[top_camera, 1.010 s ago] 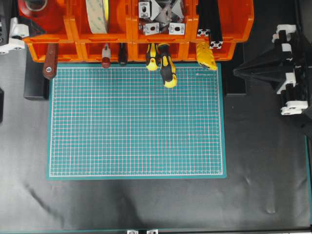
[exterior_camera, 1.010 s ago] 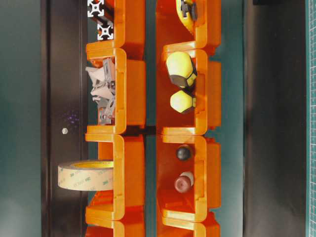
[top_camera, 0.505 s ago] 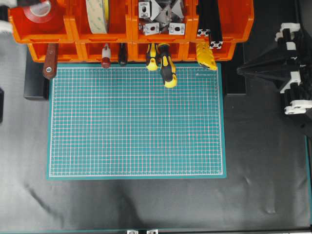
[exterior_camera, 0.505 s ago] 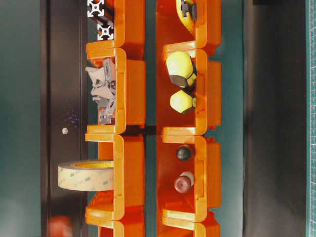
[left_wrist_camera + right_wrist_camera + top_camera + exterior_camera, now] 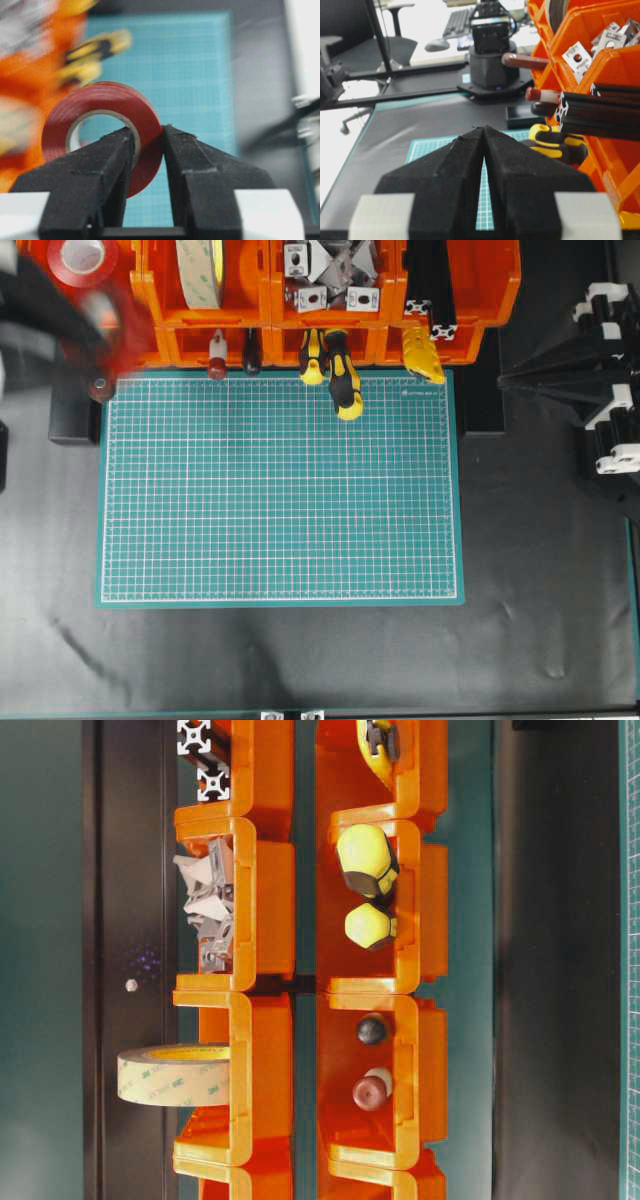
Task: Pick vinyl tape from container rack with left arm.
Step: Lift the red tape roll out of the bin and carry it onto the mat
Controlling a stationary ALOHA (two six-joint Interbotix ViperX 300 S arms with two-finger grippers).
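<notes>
Moved since the earlier frames: left arm [image 5: 45, 330], swung from the far top-left corner down across the left end of the rack [image 5: 270, 300], now a dark motion blur over the leftmost bins. Tape [image 5: 82, 257] moved too: earlier lying in the top-left bin, now riding higher and clear of it, blurred red below.

From the left wrist view: left gripper [image 5: 148, 132] clamped on the tape [image 5: 102, 132], one finger [image 5: 117, 150] through the white core, the other against the red outer face. Ring upright, pinched through its wall. Green mat [image 5: 190, 90] and yellow-handled tools [image 5: 95, 55] smeared behind, so mid-swing.

Right gripper [image 5: 484, 131] closed on nothing, parked off the mat's right edge, apart from the rack.

Cream tape roll [image 5: 175, 1075] upright in its own bin, untouched.

Judgement: grasp made and tape lifted out of the rack; pick essentially done, only carrying away left. Risk: thin ring twisting or slipping from the pinch during a fast swing.
</notes>
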